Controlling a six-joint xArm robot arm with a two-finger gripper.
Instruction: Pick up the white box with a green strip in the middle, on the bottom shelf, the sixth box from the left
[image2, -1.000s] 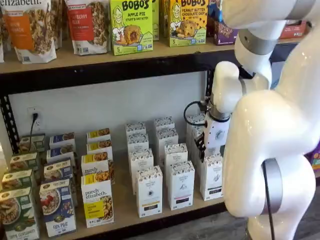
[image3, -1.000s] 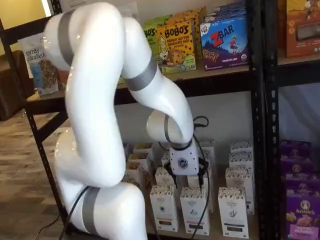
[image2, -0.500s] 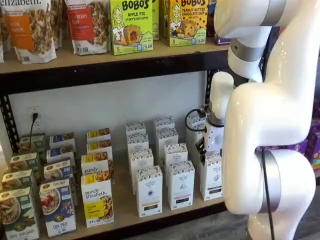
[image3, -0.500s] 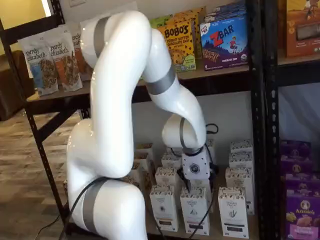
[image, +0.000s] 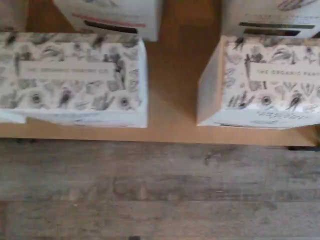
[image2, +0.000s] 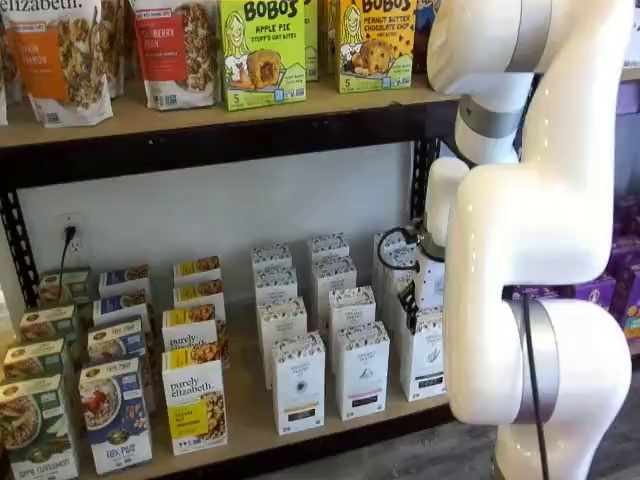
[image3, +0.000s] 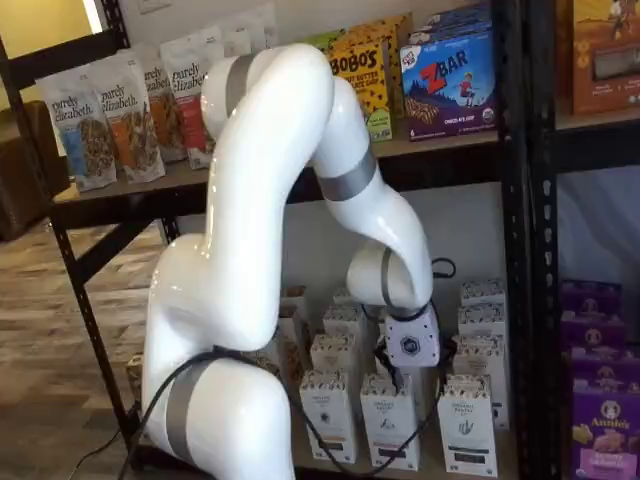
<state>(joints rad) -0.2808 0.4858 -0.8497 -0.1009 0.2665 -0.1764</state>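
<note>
The white box (image2: 424, 355) is the rightmost tall white carton in the front row of the bottom shelf (image2: 250, 415); it also shows in a shelf view (image3: 466, 423). My gripper (image2: 409, 303) hangs just above and slightly left of it. Its dark fingers show wide apart, with a clear gap and no box in them. Its white body (image3: 411, 345) sits above the front cartons. The wrist view shows two speckled carton tops (image: 75, 75) (image: 270, 80) on the tan board (image: 175, 105); I cannot tell which is the target.
Like white cartons (image2: 361, 369) (image2: 298, 382) stand to its left, with more rows behind. Granola boxes (image2: 194, 400) fill the shelf's left. A black upright (image3: 520, 250) stands right of the box, purple boxes (image3: 600, 420) beyond it. Grey wood floor (image: 160, 195) lies below the edge.
The arm has swung right and the gripper has moved right and slightly lower along the front row, ending over the rightmost white cartons.
</note>
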